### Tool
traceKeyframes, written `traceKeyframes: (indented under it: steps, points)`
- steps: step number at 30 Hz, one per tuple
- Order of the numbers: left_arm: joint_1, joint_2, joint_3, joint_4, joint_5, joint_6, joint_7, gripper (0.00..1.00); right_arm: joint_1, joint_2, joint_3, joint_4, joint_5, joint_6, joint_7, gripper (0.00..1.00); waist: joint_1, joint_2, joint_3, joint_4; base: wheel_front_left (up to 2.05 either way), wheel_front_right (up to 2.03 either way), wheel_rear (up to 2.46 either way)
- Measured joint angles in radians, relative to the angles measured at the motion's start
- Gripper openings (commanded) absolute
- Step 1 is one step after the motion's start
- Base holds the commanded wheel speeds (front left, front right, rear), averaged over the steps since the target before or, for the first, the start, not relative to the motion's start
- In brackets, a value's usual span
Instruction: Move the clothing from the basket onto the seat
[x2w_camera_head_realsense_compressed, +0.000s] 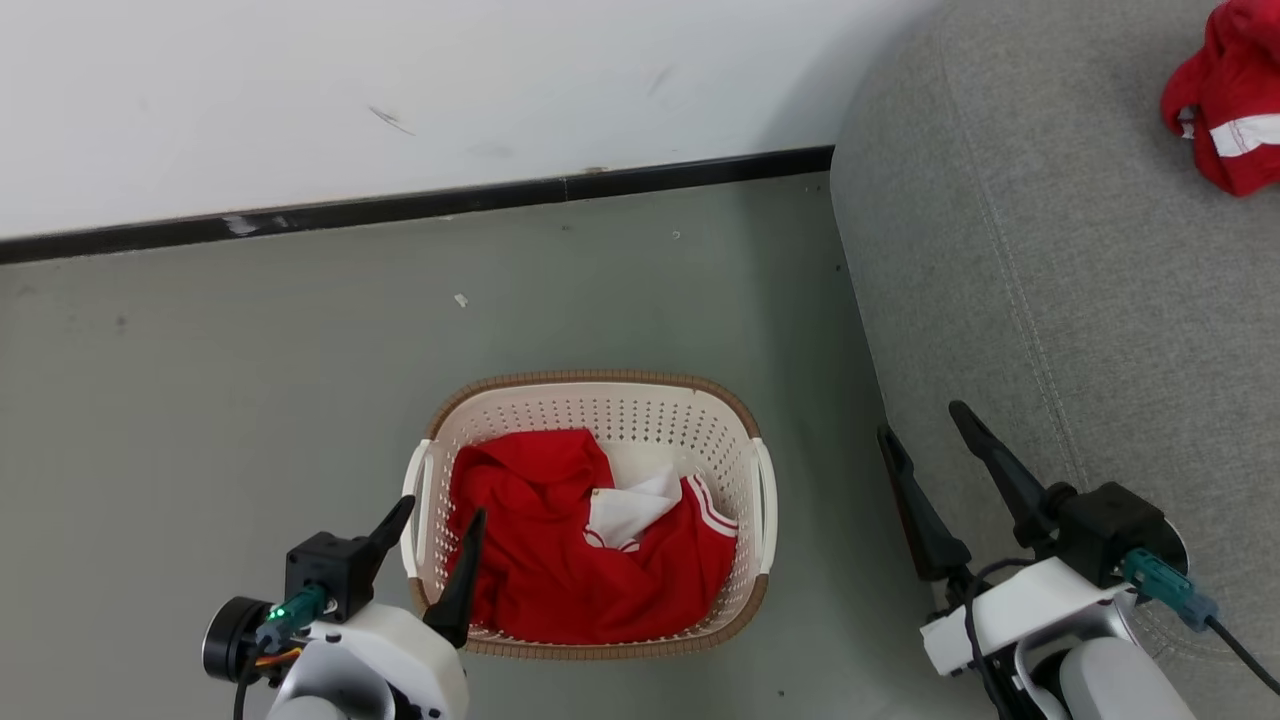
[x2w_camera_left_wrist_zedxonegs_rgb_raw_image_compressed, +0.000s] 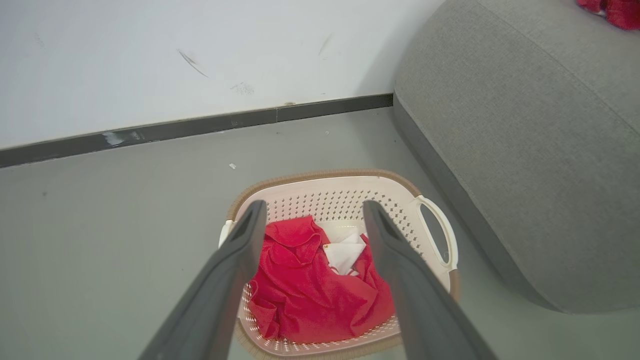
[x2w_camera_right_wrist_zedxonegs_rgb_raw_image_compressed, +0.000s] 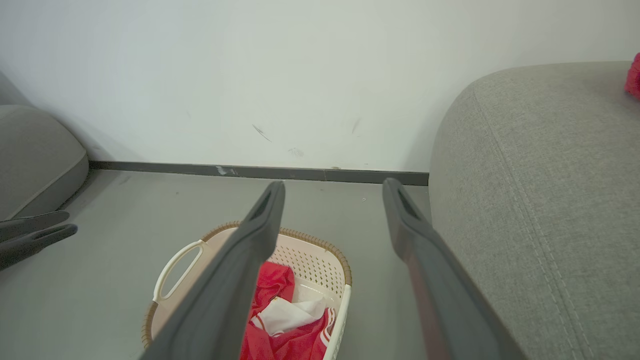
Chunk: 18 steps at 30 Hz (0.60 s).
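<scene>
One grey-green sofa (x2w_camera_head_realsense_compressed: 1050, 250) runs along the right side of the right gripper (x2w_camera_head_realsense_compressed: 922, 420), and one cream laundry basket (x2w_camera_head_realsense_compressed: 640, 400) sits on the floor between the two grippers. One red-and-white garment (x2w_camera_head_realsense_compressed: 560, 560) lies crumpled in the basket just beside the left gripper (x2w_camera_head_realsense_compressed: 441, 510); a second red garment (x2w_camera_head_realsense_compressed: 1235, 110) lies on the sofa, well beyond the right gripper. Both grippers are spread wide and empty.
</scene>
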<state>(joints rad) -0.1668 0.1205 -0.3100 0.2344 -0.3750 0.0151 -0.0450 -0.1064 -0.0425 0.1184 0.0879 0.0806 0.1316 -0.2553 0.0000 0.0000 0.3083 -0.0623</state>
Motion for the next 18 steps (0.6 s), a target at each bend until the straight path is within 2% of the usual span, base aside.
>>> traceKeyframes:
  steps: [18]
  points:
    - [-0.144, -0.021, -0.016, 0.082, 0.011, 0.0, 0.027, 1.0, -0.1, -0.002, 0.087, -0.052, -0.002, 0.0, 0.0, 1.0, 0.0, 0.0, 0.159, -0.024, 0.0, 0.0, 0.0]
